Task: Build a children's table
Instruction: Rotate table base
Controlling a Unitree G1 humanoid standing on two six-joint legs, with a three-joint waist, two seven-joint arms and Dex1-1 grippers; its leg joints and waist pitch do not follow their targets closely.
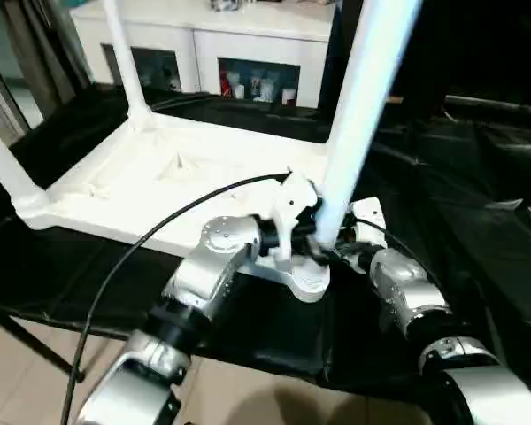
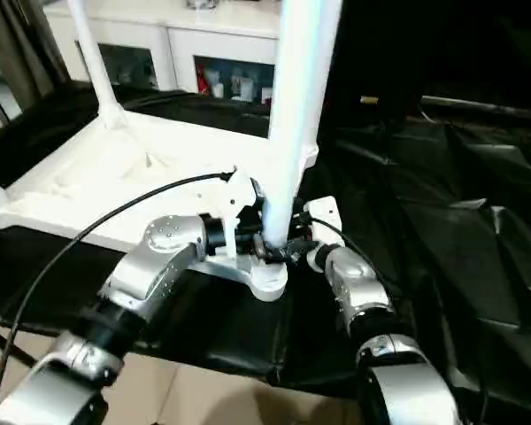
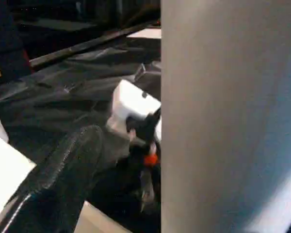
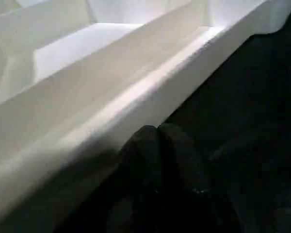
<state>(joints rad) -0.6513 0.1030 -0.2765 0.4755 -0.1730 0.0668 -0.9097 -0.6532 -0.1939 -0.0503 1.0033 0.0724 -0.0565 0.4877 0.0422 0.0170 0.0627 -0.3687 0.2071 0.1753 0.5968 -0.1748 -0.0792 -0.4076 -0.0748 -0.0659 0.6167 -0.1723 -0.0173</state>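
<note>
The white tabletop (image 1: 168,177) lies upside down on the black-covered bench, ribbed underside up. Thin legs stand in its far corner (image 1: 124,53) and left corner (image 1: 9,168). A thick white leg (image 1: 363,106) rises from the near corner socket (image 1: 308,283). My left gripper (image 1: 306,228) is open at this leg's base; one black finger (image 3: 53,179) stands apart from the leg (image 3: 228,116). My right gripper (image 1: 340,244) is shut, its fingertips (image 4: 160,155) together against the tabletop's outer rim (image 4: 111,97), just beside the leg's base.
A white cabinet (image 1: 248,53) with glass doors stands behind the bench. Crinkled black sheeting (image 1: 460,204) covers the bench to the right. A black cable (image 1: 150,239) loops over my left forearm. The bench's near edge and tiled floor (image 1: 18,372) lie below.
</note>
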